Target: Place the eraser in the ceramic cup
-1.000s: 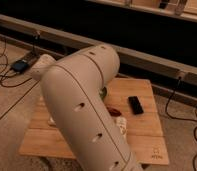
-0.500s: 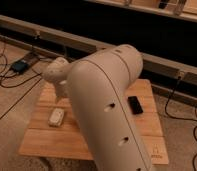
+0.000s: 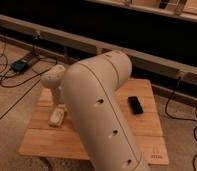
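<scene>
The gripper [image 3: 57, 118] hangs low over the left of the table [image 3: 142, 136]; I cannot tell whether it holds anything. The black slab, probably the eraser [image 3: 136, 105], lies well apart to the right, its long axis running front to back. The arm [image 3: 102, 110] stands between them and hides the cup.

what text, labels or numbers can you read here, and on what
No text can be read.
Table: small dark marks by its front right corner, too blurred to read.
Gripper, low over the table's left side: no lettering shows.
Black object: no lettering shows.
</scene>
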Robot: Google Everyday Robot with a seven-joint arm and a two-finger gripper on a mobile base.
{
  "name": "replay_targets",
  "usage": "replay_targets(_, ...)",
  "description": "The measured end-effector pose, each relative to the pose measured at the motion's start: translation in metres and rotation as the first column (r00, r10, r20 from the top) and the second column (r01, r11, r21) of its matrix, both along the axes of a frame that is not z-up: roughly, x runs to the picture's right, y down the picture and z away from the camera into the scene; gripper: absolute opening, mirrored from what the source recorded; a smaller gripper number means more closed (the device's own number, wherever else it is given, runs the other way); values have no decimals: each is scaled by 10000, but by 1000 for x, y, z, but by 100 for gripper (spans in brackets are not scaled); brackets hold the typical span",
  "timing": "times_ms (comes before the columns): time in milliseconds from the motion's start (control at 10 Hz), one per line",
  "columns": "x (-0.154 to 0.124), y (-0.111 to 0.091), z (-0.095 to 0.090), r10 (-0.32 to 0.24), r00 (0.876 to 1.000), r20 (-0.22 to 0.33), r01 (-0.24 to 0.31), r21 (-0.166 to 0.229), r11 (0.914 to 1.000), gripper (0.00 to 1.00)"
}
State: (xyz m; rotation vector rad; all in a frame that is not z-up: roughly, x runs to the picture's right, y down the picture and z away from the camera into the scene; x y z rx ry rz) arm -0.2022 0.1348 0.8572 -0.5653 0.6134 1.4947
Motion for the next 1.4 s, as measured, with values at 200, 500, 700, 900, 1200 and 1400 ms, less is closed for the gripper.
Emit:
replay_targets(200, -11, 14, -10, -131, 9997, -227, 129, -107, 9999, 80)
replay_targets(500, -32, 18, -34, -360, 9985, -415, 359, -31, 9993, 80)
replay_targets(700, -37, 18, -29, -469, 9982, -374, 466, -100, 9989, 80)
replay_targets(900, -37, 21, -15, -505, 9983, -293, 501, -146, 9986, 80)
replay_targets(1200, -30, 23, 8, -510, 9978, -416, 497, -316, 9983, 80)
replay_targets(1400, -23, 14, -4, -568, 9954, -773, 565, -64, 9984, 80)
